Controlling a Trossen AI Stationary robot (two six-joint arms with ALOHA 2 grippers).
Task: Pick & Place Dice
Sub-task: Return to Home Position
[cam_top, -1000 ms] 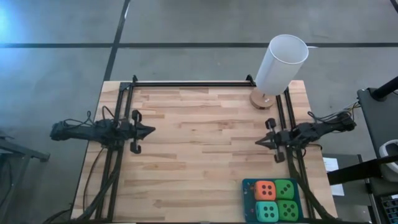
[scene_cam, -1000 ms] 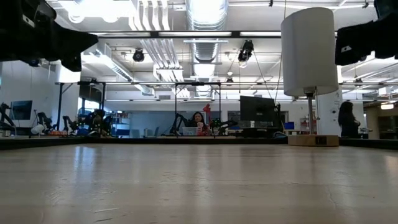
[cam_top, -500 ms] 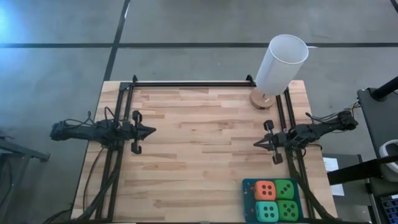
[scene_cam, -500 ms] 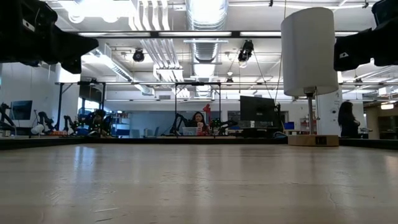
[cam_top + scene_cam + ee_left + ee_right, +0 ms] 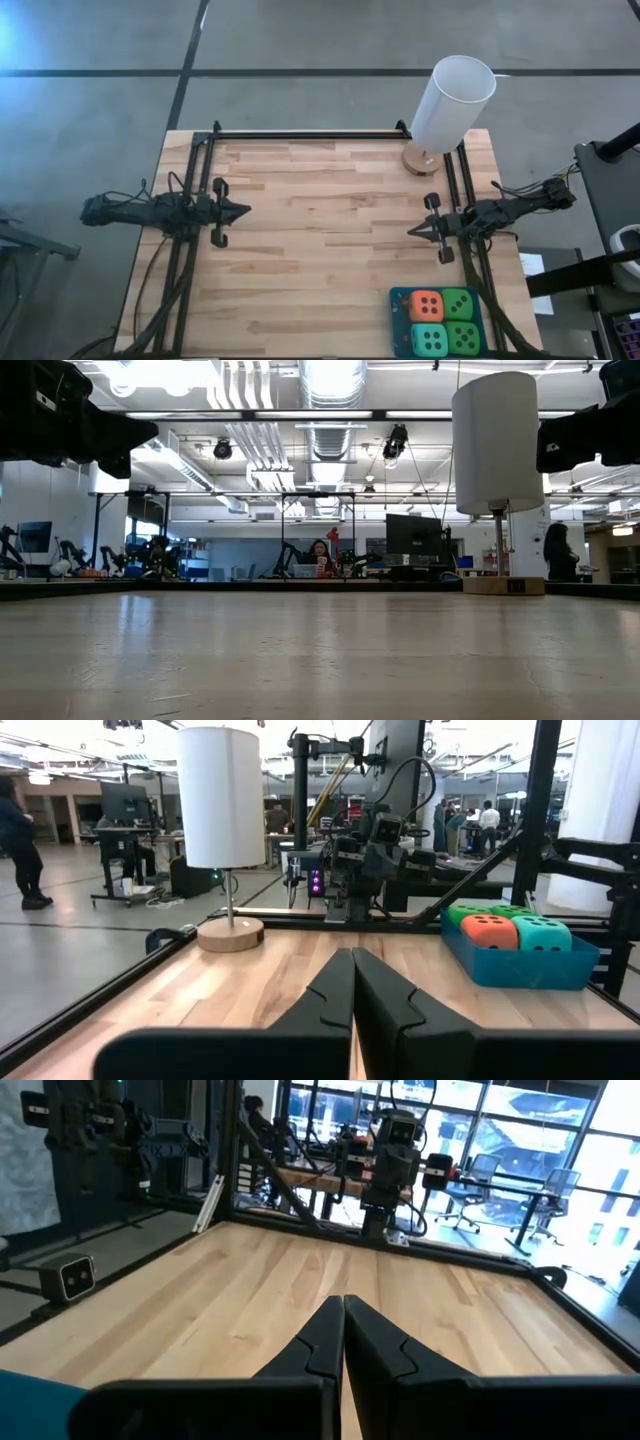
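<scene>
The small blue plastic bin (image 5: pixel 397 297) at the lower right of the high view is sitting on the pale wooden tabletop (image 5: pixel 320 250). It is holding all four soft-looking cubes packed two by two. The orange-red die (image 5: pixel 427 306) and a bright green die (image 5: pixel 459 304) are lying above, the turquoise die (image 5: pixel 430 339) and the second green die (image 5: pixel 462 337) below, dark pips facing up. The left pincer (image 5: pixel 245 210) at middle left and the right pincer (image 5: pixel 412 231) at middle right are pointing inward, fingers pressed together on nothing. They are seemingly parking clear, since the sorting looks finished.

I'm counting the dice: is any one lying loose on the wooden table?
No, all four dice sit packed together inside the blue bin.
</scene>
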